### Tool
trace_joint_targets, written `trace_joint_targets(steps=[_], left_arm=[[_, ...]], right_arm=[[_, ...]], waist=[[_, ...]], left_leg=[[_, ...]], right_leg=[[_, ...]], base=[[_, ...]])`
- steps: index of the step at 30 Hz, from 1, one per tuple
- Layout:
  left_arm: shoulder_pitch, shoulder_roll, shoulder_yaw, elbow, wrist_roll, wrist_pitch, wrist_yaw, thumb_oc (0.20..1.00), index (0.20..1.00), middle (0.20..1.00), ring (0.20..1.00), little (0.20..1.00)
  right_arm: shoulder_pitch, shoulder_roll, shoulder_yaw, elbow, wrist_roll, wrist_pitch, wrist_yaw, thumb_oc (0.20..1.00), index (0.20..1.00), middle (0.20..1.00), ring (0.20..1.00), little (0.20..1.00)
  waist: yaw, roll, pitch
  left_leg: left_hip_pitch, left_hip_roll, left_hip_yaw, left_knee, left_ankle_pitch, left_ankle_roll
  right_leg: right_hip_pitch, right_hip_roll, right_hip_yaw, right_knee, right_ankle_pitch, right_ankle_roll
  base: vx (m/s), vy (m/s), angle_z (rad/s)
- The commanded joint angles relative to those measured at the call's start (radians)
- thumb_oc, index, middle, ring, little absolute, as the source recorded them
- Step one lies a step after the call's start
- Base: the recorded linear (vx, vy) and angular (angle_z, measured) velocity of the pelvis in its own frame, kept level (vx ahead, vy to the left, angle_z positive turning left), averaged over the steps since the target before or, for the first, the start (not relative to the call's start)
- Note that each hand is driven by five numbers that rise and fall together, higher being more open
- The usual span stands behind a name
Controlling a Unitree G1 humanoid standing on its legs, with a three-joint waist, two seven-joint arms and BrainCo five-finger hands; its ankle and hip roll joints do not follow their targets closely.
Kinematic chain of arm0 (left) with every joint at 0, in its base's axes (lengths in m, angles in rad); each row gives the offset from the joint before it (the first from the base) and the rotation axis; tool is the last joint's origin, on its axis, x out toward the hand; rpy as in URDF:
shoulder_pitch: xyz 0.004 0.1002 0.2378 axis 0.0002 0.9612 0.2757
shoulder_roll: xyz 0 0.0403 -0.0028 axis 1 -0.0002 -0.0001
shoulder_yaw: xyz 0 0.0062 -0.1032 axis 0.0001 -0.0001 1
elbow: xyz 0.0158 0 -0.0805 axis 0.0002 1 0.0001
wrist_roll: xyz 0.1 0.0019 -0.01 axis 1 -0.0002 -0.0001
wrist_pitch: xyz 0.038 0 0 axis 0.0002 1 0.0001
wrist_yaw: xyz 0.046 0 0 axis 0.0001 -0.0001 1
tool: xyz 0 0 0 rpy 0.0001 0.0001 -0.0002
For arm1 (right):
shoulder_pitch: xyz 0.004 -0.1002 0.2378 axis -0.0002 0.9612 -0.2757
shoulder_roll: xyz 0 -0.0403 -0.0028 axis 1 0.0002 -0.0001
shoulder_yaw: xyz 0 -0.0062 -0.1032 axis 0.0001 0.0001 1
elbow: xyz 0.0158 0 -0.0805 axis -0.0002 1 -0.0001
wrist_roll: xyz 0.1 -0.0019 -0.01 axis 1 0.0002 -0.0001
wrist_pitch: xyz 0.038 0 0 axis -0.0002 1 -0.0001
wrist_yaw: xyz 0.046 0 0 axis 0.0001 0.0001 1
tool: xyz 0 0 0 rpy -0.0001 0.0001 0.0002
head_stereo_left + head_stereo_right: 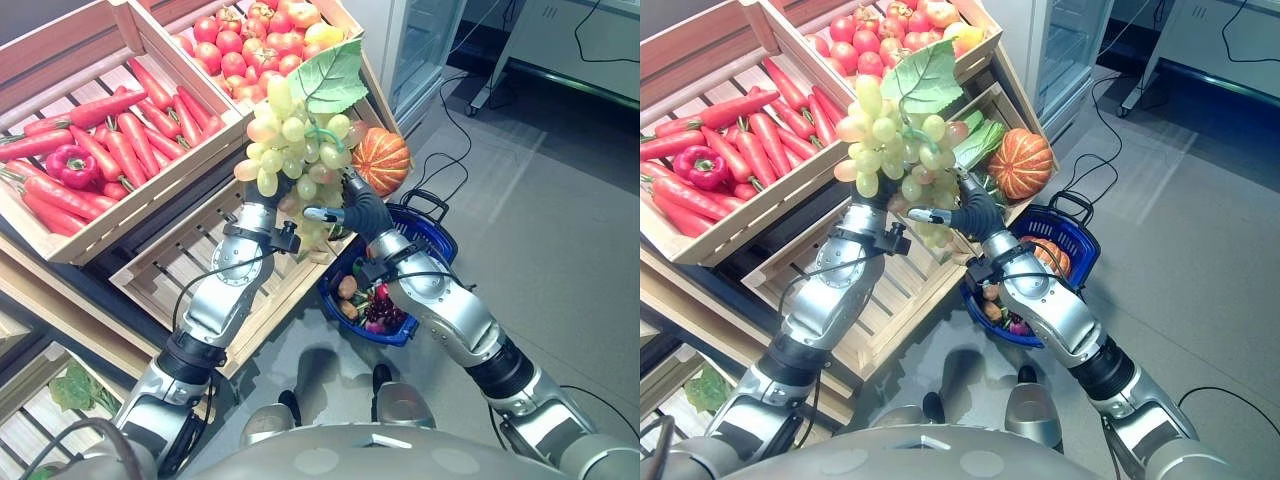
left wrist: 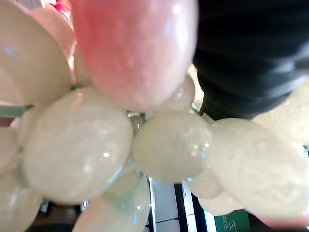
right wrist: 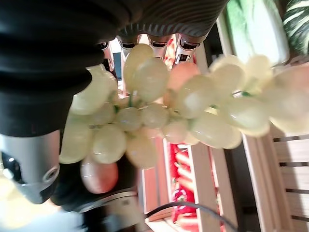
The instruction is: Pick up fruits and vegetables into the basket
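Currently, you see the left hand raise the grape bunch [image 1: 295, 140] above the basket [image 1: 432, 238]: its fingers grip the bunch; the right hand [image 1: 350, 205] is beside it; whether its fingers clamp it too cannot be told.

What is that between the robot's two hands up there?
A bunch of pale green grapes with a big leaf, held up by the left hand, beside the right hand, as both eye views show.

Carrots [image 1: 110, 135] in upper-left crate [image 1: 60, 60]; tomatoes [image 1: 250, 40] in crate behind it to the right. Pumpkin [image 1: 382, 160] right of lower slatted crate [image 1: 170, 265]. Basket [image 1: 425, 235] on floor below pumpkin. Grape bunch [image 1: 295, 150] raised betw. crates & pumpkin.
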Motion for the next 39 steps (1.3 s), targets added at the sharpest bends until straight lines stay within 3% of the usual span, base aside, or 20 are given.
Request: trace_joint_targets(steps=[1, 15, 16, 20, 27, 39], left_arm=[[-0.141, -0.002, -0.049, -0.096, 0.051, -0.069, 0.018, 0.200, 0.200, 0.200, 0.200, 0.200], [-0.165, -0.017, -0.090, -0.115, 0.098, -0.058, 0.001, 0.200, 0.200, 0.200, 0.200, 0.200], [-0.170, -0.018, -0.096, -0.116, 0.099, -0.052, 0.002, 0.200, 0.200, 0.200, 0.200, 0.200], [-0.179, -0.021, -0.108, -0.107, 0.085, -0.042, 0.003, 0.200, 0.200, 0.200, 0.200, 0.200], [-0.177, -0.035, -0.126, -0.096, 0.045, -0.017, 0.006, 0.200, 0.200, 0.200, 0.200, 0.200], [-0.152, -0.039, -0.128, -0.094, 0.027, 0.002, 0.016, 0.200, 0.200, 0.200, 0.200, 0.200]], right_arm=[[-0.063, 0.069, 0.002, 0.002, 0.027, -0.047, -0.027, 1.000, 1.000, 1.000, 1.000, 1.000], [-0.035, 0.085, 0.045, 0.078, 0.063, -0.007, 0.083, 1.000, 1.000, 1.000, 1.000, 1.000], [-0.041, 0.085, 0.055, 0.078, 0.053, -0.009, 0.101, 0.200, 0.200, 0.200, 0.200, 0.200], [-0.055, 0.091, 0.071, 0.076, 0.062, -0.026, 0.117, 0.200, 0.200, 0.200, 0.200, 0.200], [-0.081, 0.111, 0.067, 0.068, 0.028, -0.113, 0.105, 0.200, 0.200, 0.200, 0.200, 0.200], [-0.099, 0.110, 0.030, 0.022, -0.025, -0.162, 0.028, 0.200, 0.200, 0.200, 0.200, 0.200]], waist=[[0.001, -0.040, -0.025], [-0.001, -0.046, -0.020], [0.000, -0.048, -0.020], [0.002, -0.050, -0.022], [0.009, -0.049, -0.026], [0.015, -0.045, -0.019]], left_leg=[[0.007, 0.005, -0.038, 0.065, -0.134, 0.040], [0.012, 0.003, -0.030, 0.060, -0.133, 0.046], [0.013, 0.003, -0.030, 0.058, -0.133, 0.046], [0.014, 0.005, -0.031, 0.058, -0.132, 0.045], [0.016, 0.005, -0.037, 0.052, -0.130, 0.043], [0.017, 0.004, -0.044, 0.047, -0.131, 0.045]], right_leg=[[0.063, -0.068, 0.011, 0.003, -0.082, 0.093], [0.066, -0.066, 0.010, 0.001, -0.080, 0.093], [0.067, -0.066, 0.010, -0.001, -0.080, 0.093], [0.071, -0.067, 0.010, -0.003, -0.079, 0.094], [0.076, -0.068, 0.006, -0.010, -0.077, 0.094], [0.079, -0.067, 0.007, -0.015, -0.077, 0.093]], base=[[0.00, 0.000, 0.00], [0.00, 0.000, 0.00], [0.00, 0.000, 0.00], [0.00, 0.000, 0.00], [0.00, -0.001, 0.00], [0.00, 0.000, 0.00]])
